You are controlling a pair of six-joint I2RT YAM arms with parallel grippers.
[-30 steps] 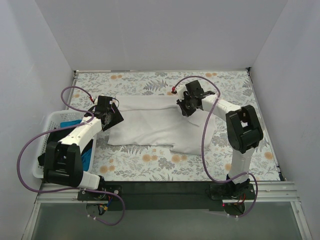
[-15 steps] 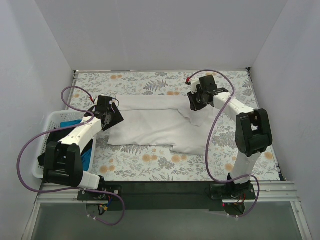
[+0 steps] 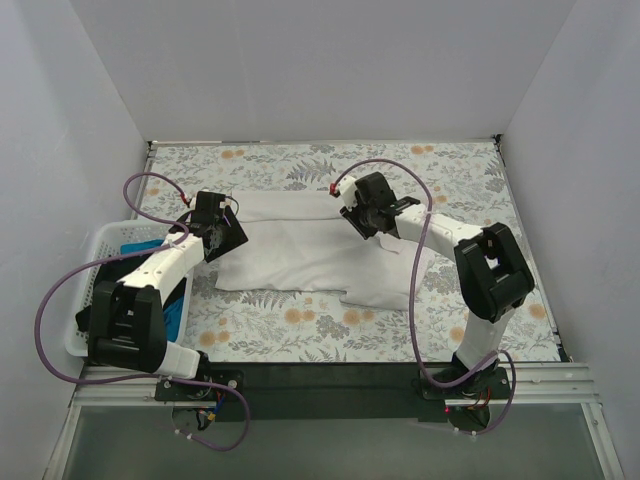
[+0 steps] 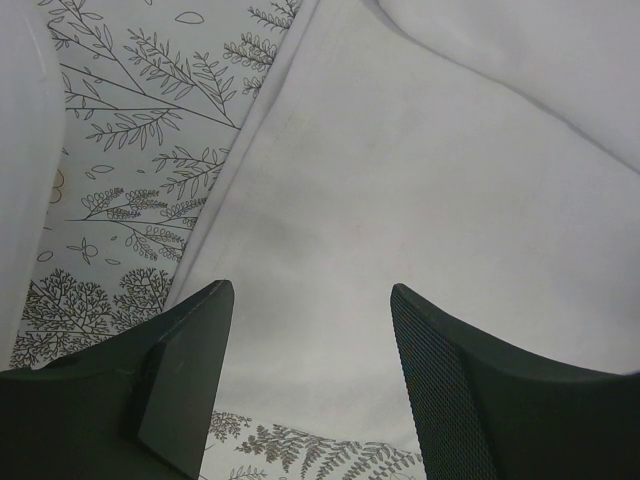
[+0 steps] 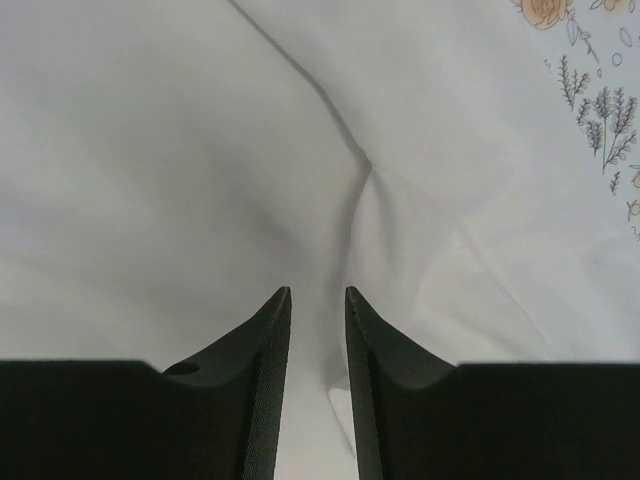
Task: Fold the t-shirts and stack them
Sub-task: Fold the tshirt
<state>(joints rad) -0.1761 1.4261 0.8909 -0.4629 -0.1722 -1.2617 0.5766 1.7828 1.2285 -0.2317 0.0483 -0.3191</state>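
The white t-shirt (image 3: 300, 255) is lying spread at the centre of the floral tablecloth (image 3: 290, 322), plain white walls (image 3: 320, 70) enclosing it. The left gripper (image 4: 310, 290) is gaping wide at its 9 o'clock edge, and the right gripper (image 5: 317, 292) is standing narrowly parted over a crease at 1 o'clock

I can read no writing, label, brand or number in any view; the tablecloth (image 3: 300, 325) carries only printed flowers and ferns.
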